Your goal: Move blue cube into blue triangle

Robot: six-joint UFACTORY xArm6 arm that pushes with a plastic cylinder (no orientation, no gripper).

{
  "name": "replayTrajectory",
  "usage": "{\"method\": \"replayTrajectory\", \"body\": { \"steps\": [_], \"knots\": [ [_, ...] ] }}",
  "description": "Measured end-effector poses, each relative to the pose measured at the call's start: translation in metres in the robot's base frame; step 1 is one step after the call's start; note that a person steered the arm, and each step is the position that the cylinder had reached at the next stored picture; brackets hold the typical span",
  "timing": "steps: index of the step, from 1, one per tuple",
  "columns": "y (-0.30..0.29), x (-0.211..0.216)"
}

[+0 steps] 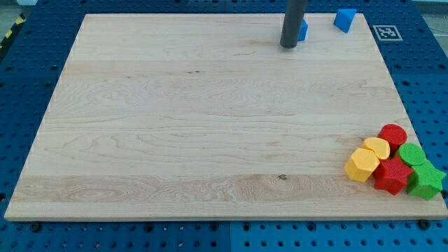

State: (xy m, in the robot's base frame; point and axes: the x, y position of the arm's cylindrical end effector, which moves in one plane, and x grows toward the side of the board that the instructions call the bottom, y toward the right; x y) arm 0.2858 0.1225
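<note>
Wooden board (210, 126) on a blue pegboard table (427, 84): my tip (288, 46) stands at the far edge, in front of the near left part of the blue cube (303, 29), which the rod largely hides. Well to its right sits the blue triangle (344, 19), apart from the cube. This arm carries no pincer, only the rod. Yellow (362, 165), red (393, 135) and green (413, 153) blocks cluster at the near right corner.

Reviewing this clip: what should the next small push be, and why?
Probably first move left, round to the blue cube's left side, before pushing toward the view's right: my tip sits in front of the cube, on its near side, and the blue triangle lies apart from it further right, slightly higher.
</note>
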Motion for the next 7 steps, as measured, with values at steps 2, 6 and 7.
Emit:
{"method": "replayTrajectory", "body": {
  "steps": [2, 6, 7],
  "knots": [
    [-0.002, -0.007],
    [-0.030, -0.014],
    [-0.030, -0.016]
  ]
}}
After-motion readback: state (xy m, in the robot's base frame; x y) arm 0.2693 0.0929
